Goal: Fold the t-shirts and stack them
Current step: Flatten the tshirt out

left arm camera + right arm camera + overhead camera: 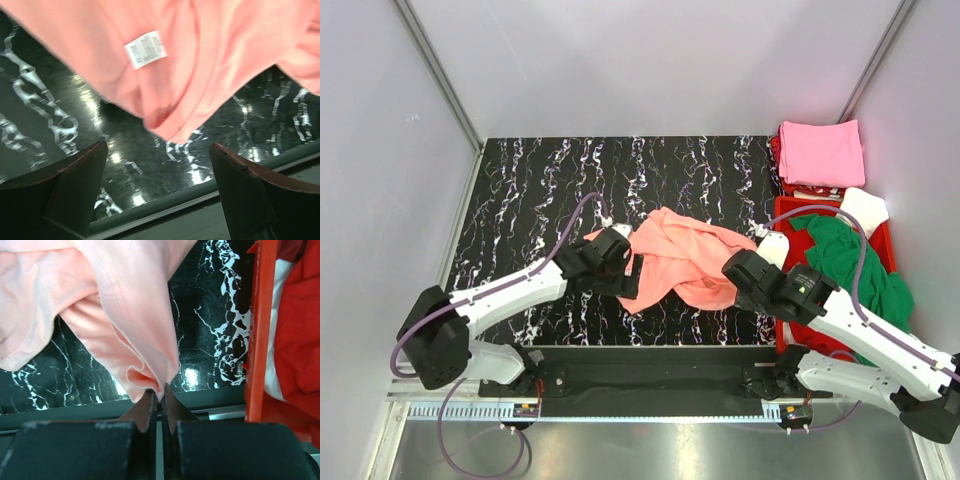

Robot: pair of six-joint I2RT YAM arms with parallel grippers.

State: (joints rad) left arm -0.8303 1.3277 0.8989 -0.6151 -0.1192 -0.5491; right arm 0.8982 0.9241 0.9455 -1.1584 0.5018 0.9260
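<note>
The salmon-orange t-shirt [675,255] lies crumpled in the middle of the black marbled table. My right gripper [738,292] is shut on a fold of its lower right edge [145,375]. My left gripper [632,280] is open and empty at the shirt's left side, its fingers [75,175] spread wide just short of the cloth's hanging corner [170,127]. A white care label [145,48] shows on the shirt in the left wrist view. A folded pink t-shirt [820,152] lies at the back right. A green t-shirt [850,262] and a white one [865,208] lie in the crate.
The rigid red plastic crate [782,215] stands along the table's right edge, its wall [260,330] close beside my right gripper. Red cloth [300,330] lies inside it. The table's near edge rail [165,205] runs just below both grippers.
</note>
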